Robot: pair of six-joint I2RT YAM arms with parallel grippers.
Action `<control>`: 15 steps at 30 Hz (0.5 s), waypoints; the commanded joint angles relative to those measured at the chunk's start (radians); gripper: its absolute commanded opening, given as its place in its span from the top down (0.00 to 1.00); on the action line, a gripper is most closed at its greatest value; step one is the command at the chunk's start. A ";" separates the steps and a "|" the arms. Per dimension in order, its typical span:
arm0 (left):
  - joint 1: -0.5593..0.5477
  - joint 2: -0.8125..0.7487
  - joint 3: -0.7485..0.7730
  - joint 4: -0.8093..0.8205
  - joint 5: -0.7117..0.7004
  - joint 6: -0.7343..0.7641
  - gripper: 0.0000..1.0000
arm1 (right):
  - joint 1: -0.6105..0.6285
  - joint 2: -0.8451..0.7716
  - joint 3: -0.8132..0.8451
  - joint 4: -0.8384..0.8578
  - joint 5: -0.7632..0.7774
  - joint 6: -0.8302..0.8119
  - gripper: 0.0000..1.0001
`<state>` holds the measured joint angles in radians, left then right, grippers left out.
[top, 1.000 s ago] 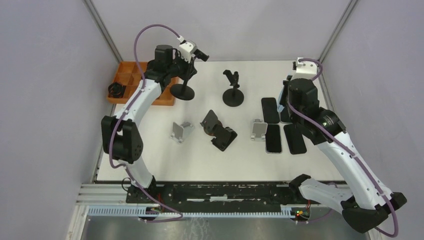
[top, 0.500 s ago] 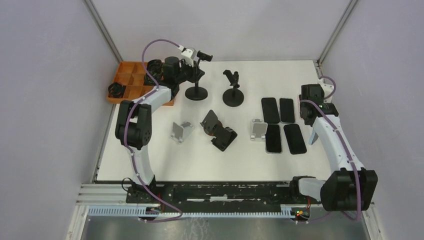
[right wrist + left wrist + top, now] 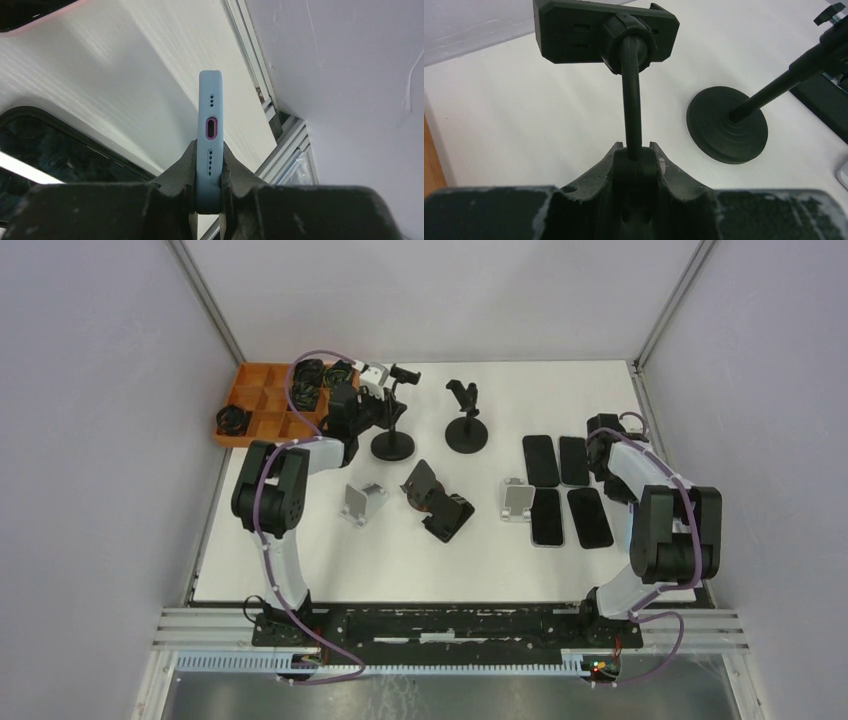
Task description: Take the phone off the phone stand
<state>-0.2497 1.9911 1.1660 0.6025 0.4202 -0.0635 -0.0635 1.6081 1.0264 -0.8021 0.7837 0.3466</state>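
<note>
The left pincer (image 3: 634, 150) is closed tight on the thin stem of a black phone stand (image 3: 631, 90). The stand's round foot is just above the desk (image 3: 330, 560) toward the far left corner, and its clamp head is at the top of the stem. The right pincer (image 3: 209, 150) is closed on the phone (image 3: 210, 100), a blue one held edge-on with its port side facing the wrist camera. It is held clear of the stand, close to the right edge of the desk.

The desk is white with a faint grain. An orange tray (image 3: 262, 400) lies in the far left corner, with small black items in several of its compartments. A second black stand (image 3: 466, 435) stands just right of the held one, near the far edge. Toward the middle lie two small silver stands (image 3: 362, 502) (image 3: 517, 498), with a folded black holder (image 3: 437, 500) between them. Four dark phones (image 3: 547, 517) lie flat in two pairs near the right edge, beside the right pincer.

Plain pale grey walls (image 3: 450, 290) close in the far side and both flanks. Two metal posts (image 3: 205, 300) slant up from the far corners. A metal rail (image 3: 440, 625) runs along the near edge and carries both arm bases. Another metal rail (image 3: 265, 100) borders the right edge, hard against the wall.
</note>
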 commanded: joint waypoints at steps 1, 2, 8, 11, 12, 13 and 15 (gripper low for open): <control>0.004 -0.063 -0.054 0.111 0.026 -0.048 0.78 | -0.015 0.026 -0.050 0.090 0.042 0.003 1.00; 0.004 -0.070 -0.069 0.112 0.034 -0.052 0.66 | -0.020 0.031 -0.063 0.105 0.040 0.000 1.00; 0.005 -0.130 -0.079 0.004 0.043 -0.058 0.02 | -0.043 0.057 -0.086 0.204 -0.035 -0.037 1.00; 0.010 -0.190 -0.070 -0.123 0.057 -0.061 0.00 | -0.045 0.071 -0.085 0.254 -0.086 -0.054 0.94; 0.011 -0.216 -0.069 -0.161 0.069 -0.056 0.00 | -0.047 0.075 -0.083 0.269 -0.107 -0.054 0.91; 0.012 -0.235 -0.064 -0.205 0.082 -0.049 0.00 | -0.047 0.079 -0.081 0.281 -0.124 -0.055 0.89; 0.012 -0.264 -0.030 -0.325 0.097 -0.014 0.00 | -0.047 0.092 -0.075 0.298 -0.161 -0.050 0.86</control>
<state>-0.2436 1.8359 1.0813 0.4698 0.4644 -0.1001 -0.0814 1.6466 0.9813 -0.6632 0.8043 0.2268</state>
